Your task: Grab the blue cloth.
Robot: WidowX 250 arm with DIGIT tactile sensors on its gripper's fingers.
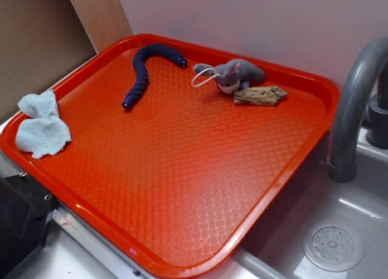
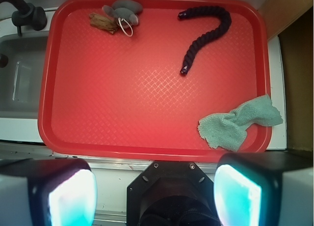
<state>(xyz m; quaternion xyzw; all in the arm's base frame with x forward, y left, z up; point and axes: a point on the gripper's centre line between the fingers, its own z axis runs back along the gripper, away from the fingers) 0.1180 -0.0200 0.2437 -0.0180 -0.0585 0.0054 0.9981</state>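
Your pincer hangs released, high off the tray; the blue cloth lies bunched across its rim, an easy pinch.

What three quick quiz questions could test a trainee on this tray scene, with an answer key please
1. True or false: the blue cloth lies partly over the rim of the red tray.
2. Which lies nearest the grey plush animal: A the dark snake toy, B the brown wood-like piece, C the blue cloth?
3. Is the gripper open or shut?

Key: 1 true; 2 B; 3 open, holding nothing.
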